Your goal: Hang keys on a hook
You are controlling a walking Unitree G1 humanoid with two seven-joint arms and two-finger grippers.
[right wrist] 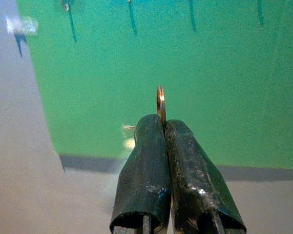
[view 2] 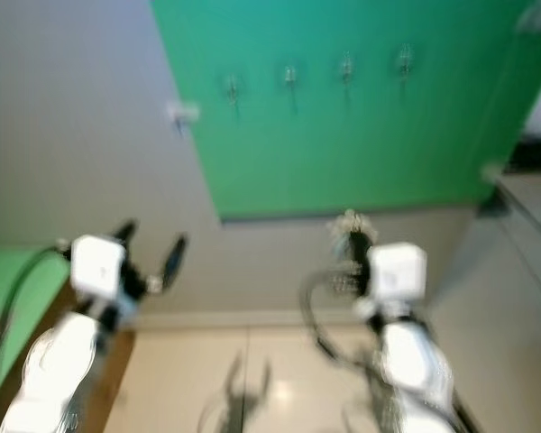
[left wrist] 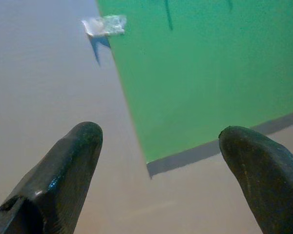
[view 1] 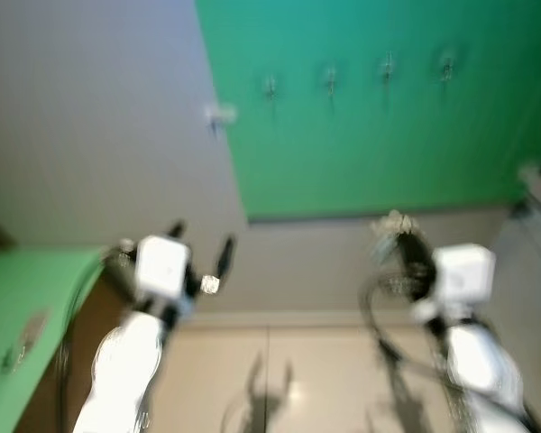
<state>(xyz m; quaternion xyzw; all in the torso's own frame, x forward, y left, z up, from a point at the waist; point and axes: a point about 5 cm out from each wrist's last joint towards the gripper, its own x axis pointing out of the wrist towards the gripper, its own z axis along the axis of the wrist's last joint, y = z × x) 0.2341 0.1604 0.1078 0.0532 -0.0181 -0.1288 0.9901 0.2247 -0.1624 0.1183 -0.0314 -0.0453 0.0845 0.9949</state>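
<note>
Blurry head views here, but the layout is clear enough: a green panel (view 1: 379,117) on a grey wall (view 1: 99,117), with a row of four hooks (view 1: 330,81) across its upper part and a small pale fitting (view 1: 219,114) just off the panel's left edge. The right gripper (right wrist: 162,127) is raised in front of the panel's lower edge, well below the hooks, and its two black fingers (right wrist: 144,165) are pressed tight together. Pinched between them is the keys' ring (right wrist: 160,103), a thin brassy loop poking straight out past the fingertips, edge-on to the wrist camera. From the head, the keys (view 1: 394,225) show as a pale bundle at the top of that gripper. Over on the other side, the left gripper (left wrist: 161,146) is up too, fingers spread wide apart and holding nothing, facing the panel's lower left corner.
</note>
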